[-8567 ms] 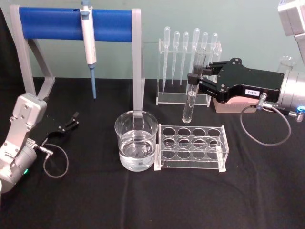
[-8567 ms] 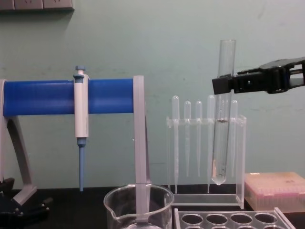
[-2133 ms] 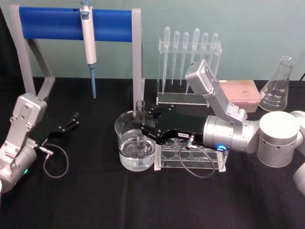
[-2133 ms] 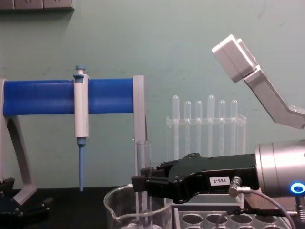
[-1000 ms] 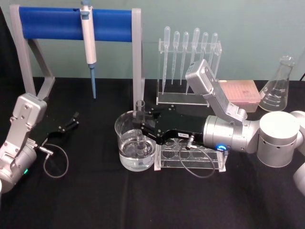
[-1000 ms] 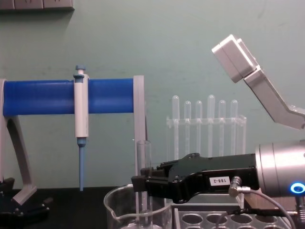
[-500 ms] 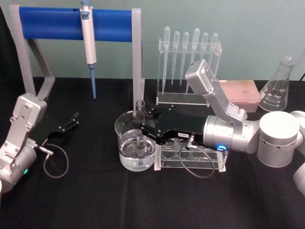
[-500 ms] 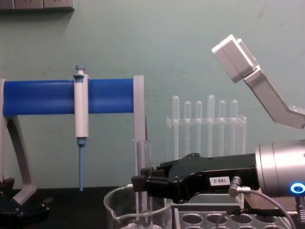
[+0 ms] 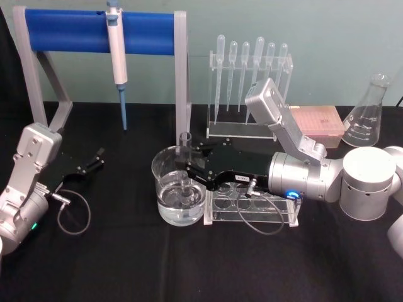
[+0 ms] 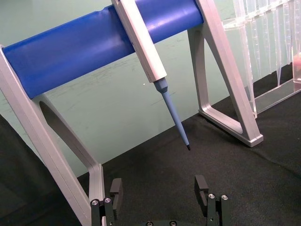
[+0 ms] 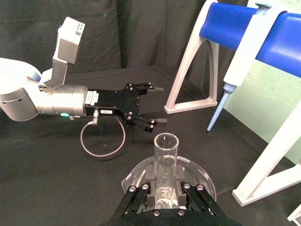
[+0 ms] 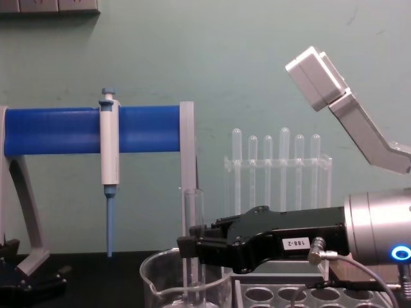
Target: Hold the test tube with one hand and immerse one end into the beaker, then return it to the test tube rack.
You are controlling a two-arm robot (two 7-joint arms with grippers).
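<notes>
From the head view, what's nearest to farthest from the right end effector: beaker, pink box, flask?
From the right end effector:
1. Beaker, right below it.
2. Pink box, back right.
3. Flask, far right.

Pale green wall (image 12: pixel 244 64) running flat across the back, evenly lit, no hard shadows on it. Up at its top-left corner sits a row of white socket plates (image 12: pixel 48 6), cut off by the frame. Down low is the bench (image 9: pixel 126 264), covered in matte black. At its left end, a black drape (image 11: pixel 117 33) hangs in folds.
</notes>
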